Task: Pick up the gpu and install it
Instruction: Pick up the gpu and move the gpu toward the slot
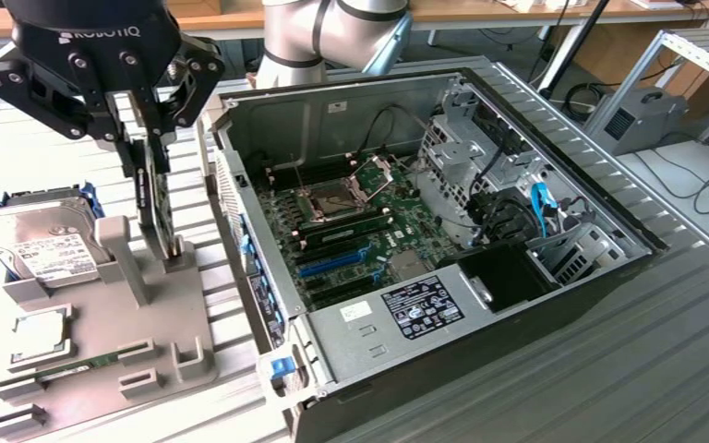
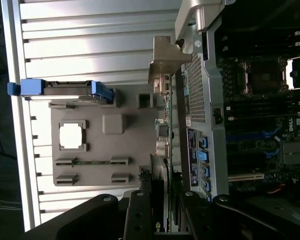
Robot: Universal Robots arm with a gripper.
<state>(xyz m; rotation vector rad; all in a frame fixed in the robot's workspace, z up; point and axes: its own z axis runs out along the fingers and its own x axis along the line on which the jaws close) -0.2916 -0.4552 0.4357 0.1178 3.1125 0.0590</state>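
**Exterior view.** The gripper (image 1: 145, 148) is positioned over the grey fixture (image 1: 145, 323), which lies on the surface (image 1: 650, 369) at the exterior view's left. The gripper fingers are closed to a narrow gap on the upper edge of the gpu (image 1: 155, 212). The gpu is held upright and is seen edge-on, with its lower edge at the fixture's posts. Whether that edge is seated or just clear cannot be told. The open computer case (image 1: 330, 120) is located just beside the fixture. The hard drive (image 1: 47, 245) is left in its holder.

**Wrist view.** The gpu (image 2: 162, 130) is seen running between the fingers of the gripper (image 2: 167, 172), between the fixture (image 2: 105, 150) and the case wall (image 2: 200, 90).

**Step in hand.** The pick-up is judged to be in progress and installation is not yet begun. For the next move, the card is to be kept vertical and clear of the posts and the case wall.
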